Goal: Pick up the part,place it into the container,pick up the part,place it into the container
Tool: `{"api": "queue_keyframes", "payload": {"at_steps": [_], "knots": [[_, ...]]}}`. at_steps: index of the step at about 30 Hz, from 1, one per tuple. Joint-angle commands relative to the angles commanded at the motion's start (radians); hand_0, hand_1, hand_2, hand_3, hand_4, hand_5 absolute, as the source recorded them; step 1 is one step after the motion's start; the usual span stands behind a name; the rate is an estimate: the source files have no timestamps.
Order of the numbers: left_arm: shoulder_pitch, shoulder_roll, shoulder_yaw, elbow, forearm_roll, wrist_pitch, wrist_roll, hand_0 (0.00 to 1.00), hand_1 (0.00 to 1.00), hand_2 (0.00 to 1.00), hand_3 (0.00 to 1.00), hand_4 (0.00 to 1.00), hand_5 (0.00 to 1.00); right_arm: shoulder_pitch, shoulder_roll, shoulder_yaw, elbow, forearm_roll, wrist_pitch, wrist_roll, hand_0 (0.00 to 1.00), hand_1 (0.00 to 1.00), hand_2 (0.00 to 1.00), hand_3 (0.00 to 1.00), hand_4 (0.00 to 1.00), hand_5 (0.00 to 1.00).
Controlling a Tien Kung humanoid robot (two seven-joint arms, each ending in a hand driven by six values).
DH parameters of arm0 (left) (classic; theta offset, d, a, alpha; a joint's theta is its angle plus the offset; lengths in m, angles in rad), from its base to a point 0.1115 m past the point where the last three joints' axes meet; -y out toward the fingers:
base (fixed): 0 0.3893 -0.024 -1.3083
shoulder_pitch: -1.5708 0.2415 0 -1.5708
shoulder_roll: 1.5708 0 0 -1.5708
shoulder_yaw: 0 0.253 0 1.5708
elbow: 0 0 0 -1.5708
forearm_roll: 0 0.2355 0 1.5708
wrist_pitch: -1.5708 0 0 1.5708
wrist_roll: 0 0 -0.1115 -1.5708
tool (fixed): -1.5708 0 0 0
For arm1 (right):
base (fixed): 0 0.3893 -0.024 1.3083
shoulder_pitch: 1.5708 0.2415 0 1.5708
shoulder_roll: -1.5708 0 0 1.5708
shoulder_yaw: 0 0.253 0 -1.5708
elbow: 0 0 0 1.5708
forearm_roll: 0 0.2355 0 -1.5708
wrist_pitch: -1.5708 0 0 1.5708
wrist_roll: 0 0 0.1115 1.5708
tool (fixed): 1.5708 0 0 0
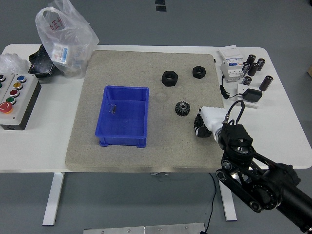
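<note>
A small black gear [182, 108] lies on the grey mat [87, 141], right of the blue container [123, 116]. Two black nut-like parts [169, 78] [199, 71] lie farther back on the mat. Inside the container a small dark piece [113, 109] rests near its back left. My right hand [202, 123], white-backed on a black arm, reaches in from the lower right and hovers just right of the gear, a small gap apart. Its back faces the camera and hides its grip. The left arm is out of the picture.
A grey control box [13, 100] with coloured buttons sits at the left. A plastic bag [66, 36] and a black tray [41, 63] stand at the back left. White electrical modules [231, 66], black cylinders [256, 66], and a black adapter [252, 95] crowd the back right.
</note>
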Motion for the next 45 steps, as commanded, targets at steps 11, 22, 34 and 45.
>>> {"api": "queue_keyframes", "payload": {"at_steps": [11,22,34,45], "knots": [[-0.009,0.001,0.007,0.0,0.002,-0.002,0.004,0.608,0.632,0.611,0.645,0.643,0.274,0.187,0.083,-0.208,-0.048,0.003,-0.216,0.165,0.256,0.38,0.262,0.596,0.374,0.002],[-0.013,0.004,0.009,0.0,0.004,-0.001,0.011,0.608,0.633,0.611,0.645,0.643,0.274,0.279,0.159,-0.378,-0.142,0.056,-0.312,0.287,0.354,0.571,0.581,0.677,0.4,0.205],[-0.013,0.005,0.01,0.0,0.003,-0.002,0.009,0.608,0.633,0.611,0.645,0.643,0.274,0.245,0.15,-0.32,-0.146,0.071,-0.255,0.276,0.582,0.78,0.827,0.796,0.645,0.259],[-0.006,-0.002,0.002,0.0,0.007,-0.001,0.007,0.608,0.633,0.611,0.644,0.643,0.273,0.08,0.067,-0.079,-0.097,0.097,-0.318,0.265,0.532,0.735,0.804,0.791,0.693,0.281]]}}
